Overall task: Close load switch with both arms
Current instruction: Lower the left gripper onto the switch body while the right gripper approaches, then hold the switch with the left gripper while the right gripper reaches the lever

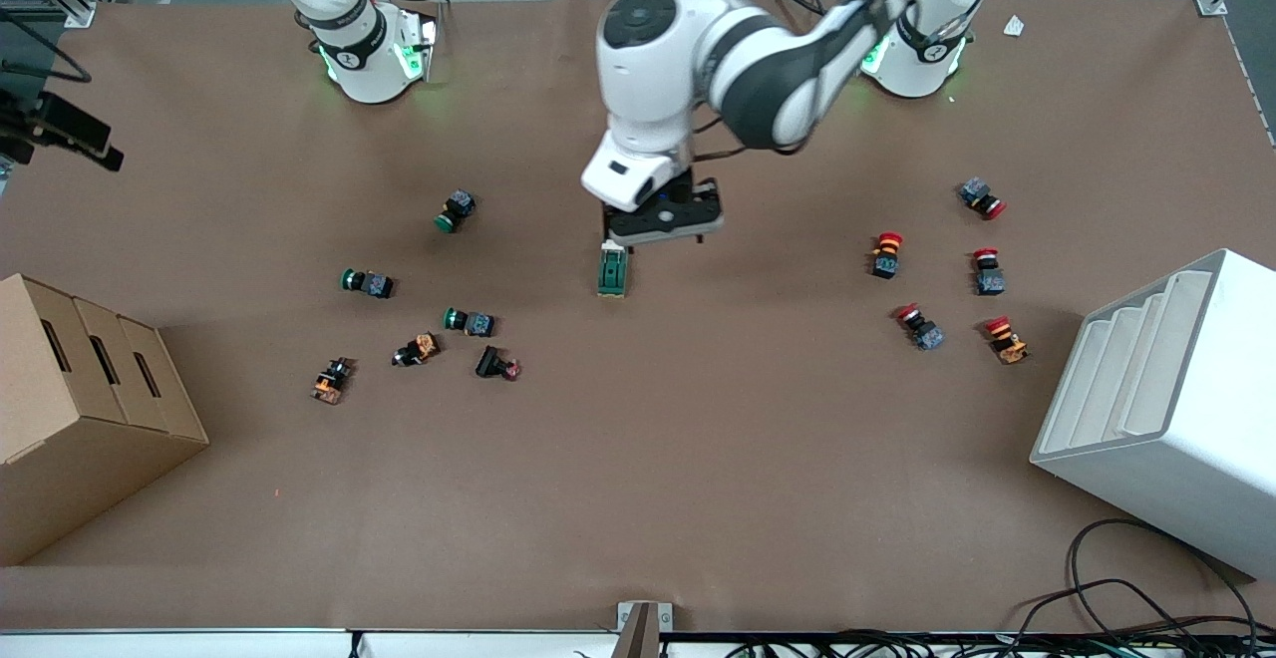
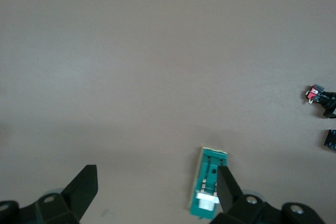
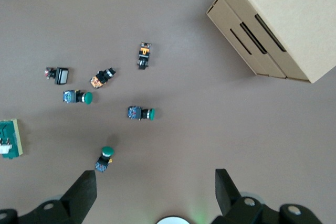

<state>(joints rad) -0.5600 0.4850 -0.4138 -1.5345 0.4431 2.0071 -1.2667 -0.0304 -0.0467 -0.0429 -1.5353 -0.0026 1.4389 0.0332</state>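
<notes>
Two grippers: left gripper wide, right gripper wide, waiting high.
Load switch: beside one left finger, not between.
Advice: centre jaws first.

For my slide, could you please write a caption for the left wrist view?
Left gripper, fingers open, hovers above the brown table, one finger beside the green load switch.

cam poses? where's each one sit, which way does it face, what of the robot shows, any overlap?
Front: high across the table, facing both bases; left arm over the load switch, right arm barely visible.
Left wrist: looks down past the open left tool at the switch.
Right wrist: high near its base, looks down past the open right tool at green buttons and cardboard box.
Shared: the switch shows in all three.
</notes>
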